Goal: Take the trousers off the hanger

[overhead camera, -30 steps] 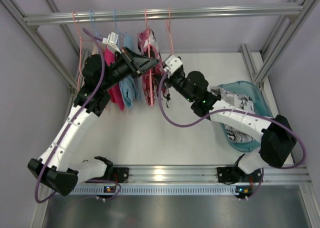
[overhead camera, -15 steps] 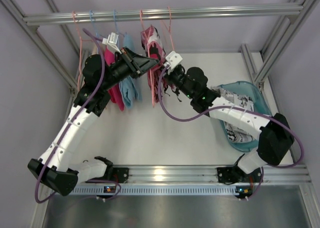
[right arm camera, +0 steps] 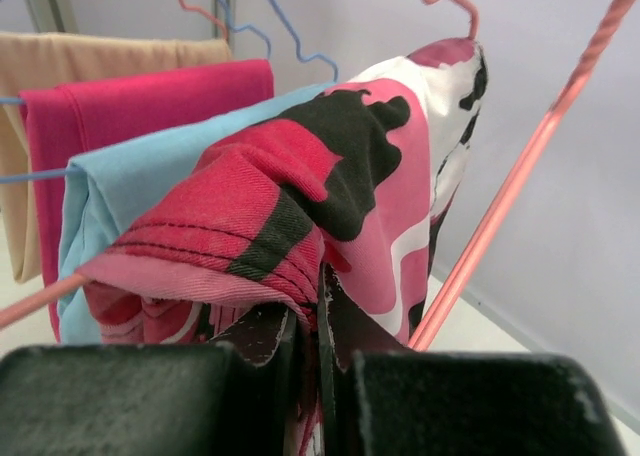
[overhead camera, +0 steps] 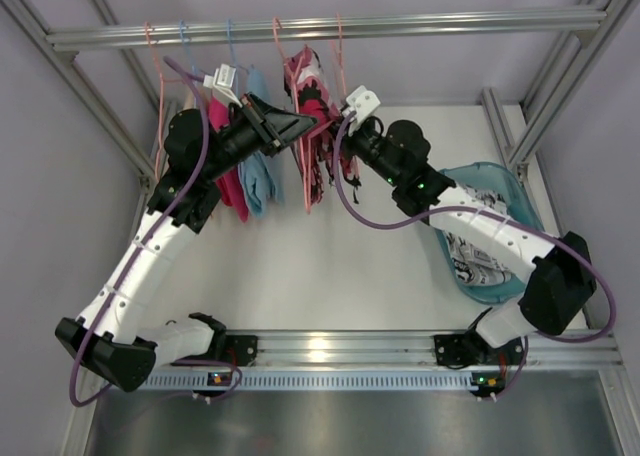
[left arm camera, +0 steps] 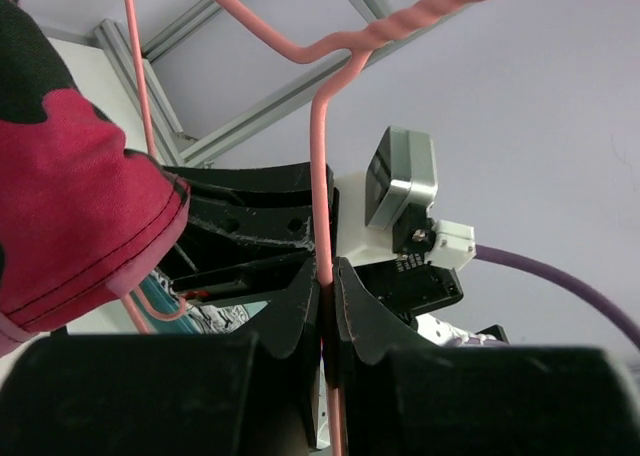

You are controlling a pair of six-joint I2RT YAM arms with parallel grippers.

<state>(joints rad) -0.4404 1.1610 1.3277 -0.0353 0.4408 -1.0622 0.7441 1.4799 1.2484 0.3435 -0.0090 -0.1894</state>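
Observation:
Pink-red trousers [overhead camera: 308, 101] with black and white patches hang on a pink hanger [overhead camera: 300, 166] from the top rail [overhead camera: 400, 22]. My left gripper [overhead camera: 318, 124] is shut on that hanger's wire [left arm camera: 322, 176], seen between its jaws in the left wrist view [left arm camera: 327, 276], with the trousers [left arm camera: 70, 206] at its left. My right gripper [overhead camera: 338, 141] comes from the right and is shut on a fold of the trousers [right arm camera: 300, 176]; in the right wrist view [right arm camera: 318, 306] cloth is pinched between its jaws. A black-and-white comic-print pair [overhead camera: 478, 231] lies in the teal basin [overhead camera: 508, 176].
Light-blue [right arm camera: 130, 166], magenta [right arm camera: 140, 101] and tan [right arm camera: 100, 51] garments hang on other hangers left of the trousers. A second pink hanger [right arm camera: 520, 176] slants at the right. Aluminium frame posts [overhead camera: 500, 116] stand at the back corners.
My right gripper has shut on the trousers and moved up and back toward the rail. The trousers have moved slightly right and the hanger's hook slightly left. The left arm has stayed still.

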